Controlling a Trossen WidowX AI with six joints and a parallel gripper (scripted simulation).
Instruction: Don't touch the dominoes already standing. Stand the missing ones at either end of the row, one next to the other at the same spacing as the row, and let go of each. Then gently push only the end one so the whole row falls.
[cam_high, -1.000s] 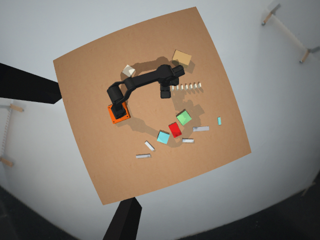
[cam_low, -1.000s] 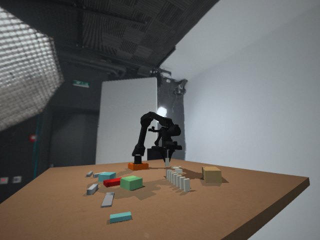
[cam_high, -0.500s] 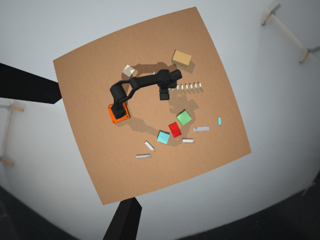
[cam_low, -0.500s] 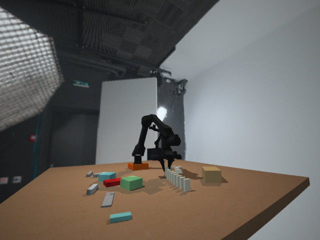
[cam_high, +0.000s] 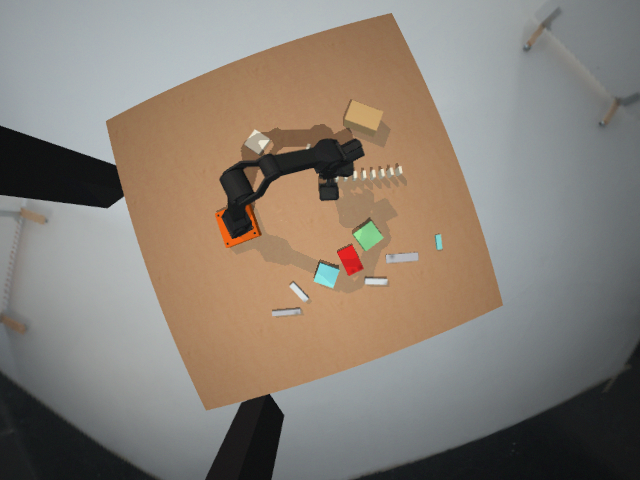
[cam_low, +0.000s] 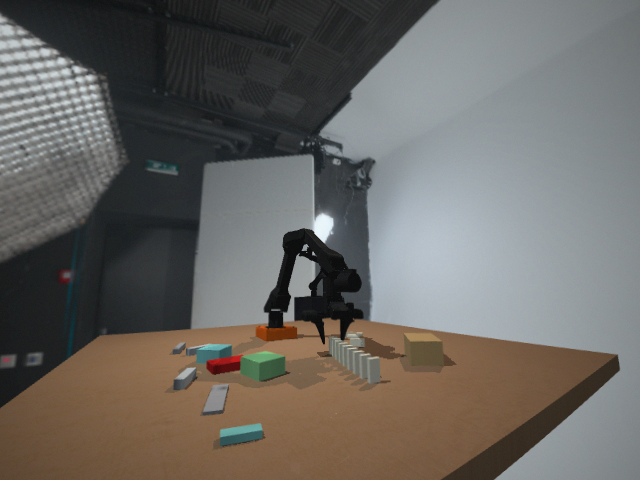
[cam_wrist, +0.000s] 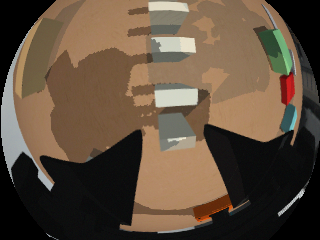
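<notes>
- The end domino (cam_low: 331, 345) (cam_wrist: 176, 134) is seen at the row's base-side end, between the fingertips.
- The gripper (cam_high: 339, 169) (cam_low: 333, 339) (cam_wrist: 174, 132) is spread wide, with nothing gripped.
- The row (cam_high: 372, 173) (cam_low: 357, 360) (cam_wrist: 176, 97) is left standing.
- The tan block (cam_high: 363, 116) (cam_low: 423, 350) (cam_wrist: 37, 60) is set well apart.

- Looks evenly bright across the table (cam_high: 232, 361) (cam_low: 336, 439) (cam_wrist: 170, 185).
- Casts jagged-edged shadows to differing sides, suggesting several light sources.
- Glares white at a small glow (cam_low: 324, 226) in back.
- Blurs toward the surroundings.
- Bends strongly in the wrist view, blackening at corners.
</notes>
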